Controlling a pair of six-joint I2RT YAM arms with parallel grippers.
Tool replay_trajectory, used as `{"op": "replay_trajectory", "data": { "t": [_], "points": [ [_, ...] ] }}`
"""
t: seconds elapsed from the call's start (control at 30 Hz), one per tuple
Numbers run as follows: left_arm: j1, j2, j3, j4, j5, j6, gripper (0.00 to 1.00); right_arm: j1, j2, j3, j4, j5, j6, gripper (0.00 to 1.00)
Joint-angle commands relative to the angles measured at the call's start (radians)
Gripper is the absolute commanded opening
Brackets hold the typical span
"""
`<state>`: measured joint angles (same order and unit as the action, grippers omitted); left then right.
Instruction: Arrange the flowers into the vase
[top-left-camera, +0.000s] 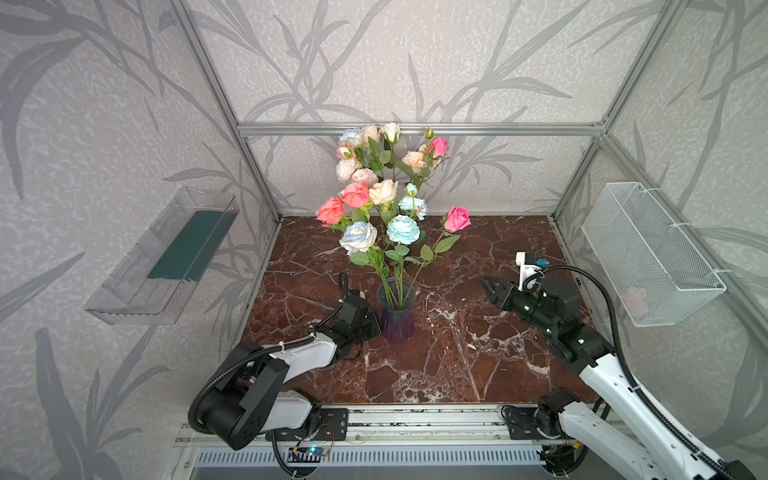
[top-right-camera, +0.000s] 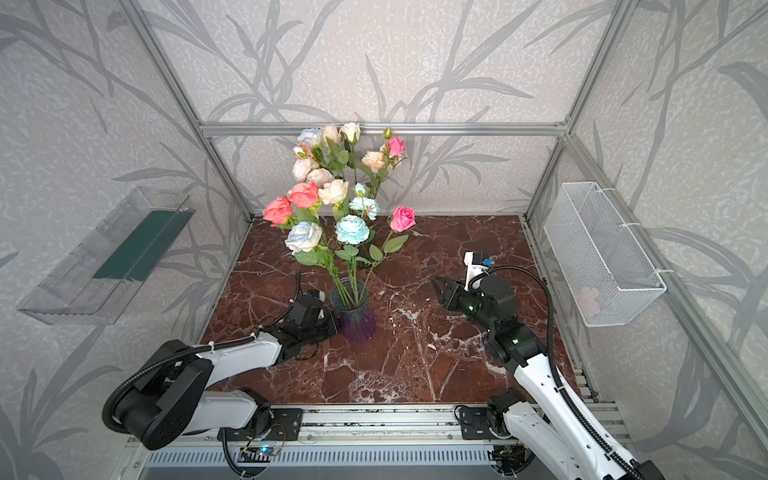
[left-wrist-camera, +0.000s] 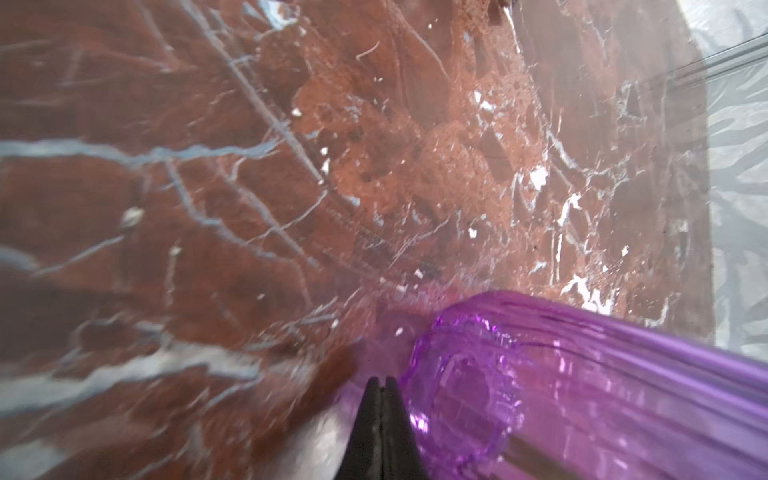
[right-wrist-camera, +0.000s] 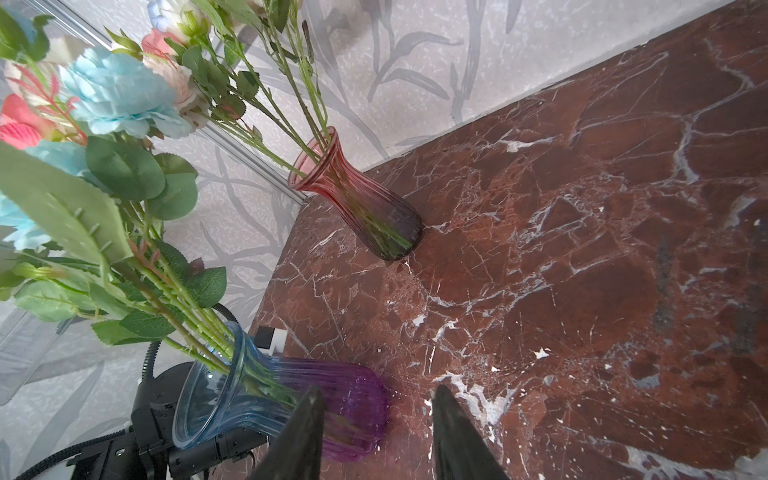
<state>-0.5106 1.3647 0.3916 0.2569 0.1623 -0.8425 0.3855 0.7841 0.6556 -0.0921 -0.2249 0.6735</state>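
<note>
Left tool (left-wrist-camera: 380, 380) is sitting pinched shut on nothing, with the vase (top-left-camera: 397, 320) just beside its tips. The flowers (top-left-camera: 402, 230) are standing in it, leaning top-heavy, so one sideways bump is probably tipping it. Right tool (top-left-camera: 488, 286) is hovering half open, empty, well clear.

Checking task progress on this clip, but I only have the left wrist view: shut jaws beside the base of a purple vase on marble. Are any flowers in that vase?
Observer: Yes. In both top views the purple vase stands upright with several flowers stemmed into it.
Operator: Where is the other arm?
Observer: The right gripper is open and empty, apart from the vase.
Operator: Is that the only vase?
Observer: No. The right wrist view shows a reddish vase near the back wall, also holding flowers.
</note>
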Motion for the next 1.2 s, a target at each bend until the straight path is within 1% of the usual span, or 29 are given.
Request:
{"op": "replay_trajectory", "data": {
  "t": [0.0,0.2,0.4,0.43,0.57,0.67,0.7,0.73,0.77,0.8,0.83,0.87,0.9,0.93,0.97,1.0,1.03,1.07,1.1,1.13,1.17],
  "points": [
    [-0.042,0.056,0.044,0.15,0.053,-0.033,0.0,0.0,-0.014,0.024,-0.013,0.019,-0.024,0.43],
    [-0.103,0.189,0.131,0.237,0.046,-0.049,0.0,-0.008,-0.029,0.035,-0.038,0.037,-0.03,0.43],
    [-0.114,0.274,0.221,0.264,0.072,-0.035,0.0,-0.028,-0.048,0.044,-0.08,0.044,-0.031,0.43],
    [-0.114,0.277,0.23,0.263,0.072,-0.033,0.0,-0.034,-0.054,0.045,-0.09,0.046,-0.061,0.43],
    [-0.093,0.226,0.221,0.207,0.044,-0.003,0.0,-0.073,-0.076,0.057,-0.136,0.056,-0.074,0.44],
    [-0.059,0.108,0.207,0.07,0.017,0.047,0.0,-0.104,-0.095,0.068,-0.17,0.068,-0.091,0.47],
    [-0.053,0.045,0.208,-0.009,-0.013,0.077,0.0,-0.109,-0.1,0.075,-0.189,0.091,-0.1,0.51],
    [-0.051,-0.013,0.212,-0.085,-0.056,0.104,0.04,-0.109,-0.103,0.08,-0.201,0.113,-0.111,0.56],
    [-0.048,-0.089,0.214,-0.169,-0.125,0.127,0.12,-0.11,-0.108,0.085,-0.21,0.139,-0.124,0.65],
    [-0.046,-0.17,0.214,-0.242,-0.187,0.155,0.19,-0.109,-0.112,0.088,-0.217,0.166,-0.137,0.76],
    [-0.044,-0.239,0.218,-0.295,-0.24,0.185,0.28,-0.109,-0.114,0.09,-0.22,0.191,-0.151,0.98],
    [-0.043,-0.319,0.228,-0.37,-0.323,0.209,0.44,-0.109,-0.111,0.091,-0.218,0.216,-0.17,0.99],
    [-0.043,-0.387,0.241,-0.431,-0.394,0.239,0.82,-0.109,-0.104,0.098,-0.221,0.25,-0.198,0.99],
    [-0.043,-0.437,0.251,-0.469,-0.456,0.273,0.99,-0.109,-0.099,0.102,-0.216,0.266,-0.231,0.99],
    [-0.042,-0.485,0.261,-0.503,-0.529,0.294,0.99,-0.108,-0.09,0.093,-0.2,0.312,-0.199,0.99],
    [-0.04,-0.514,0.274,-0.53,-0.603,0.301,0.99,-0.108,-0.078,0.073,-0.19,0.379,-0.127,0.99],
    [-0.039,-0.526,0.289,-0.548,-0.671,0.306,0.99,-0.108,-0.067,0.05,-0.171,0.427,-0.095,0.99],
    [-0.039,-0.531,0.305,-0.57,-0.729,0.29,0.99,-0.108,-0.054,0.01,-0.113,0.46,-0.11,0.99],
    [-0.04,-0.528,0.299,-0.549,-0.799,0.286,0.99,-0.108,-0.045,-0.039,-0.027,0.481,-0.14,0.99],
    [-0.039,-0.522,0.282,-0.506,-0.868,0.294,0.99,-0.108,-0.042,-0.094,0.089,0.487,-0.204,0.99],
    [-0.038,-0.513,0.252,-0.429,-0.929,0.335,0.99,-0.108,-0.037,-0.172,0.27,0.474,-0.305,0.99]
  ]
}}
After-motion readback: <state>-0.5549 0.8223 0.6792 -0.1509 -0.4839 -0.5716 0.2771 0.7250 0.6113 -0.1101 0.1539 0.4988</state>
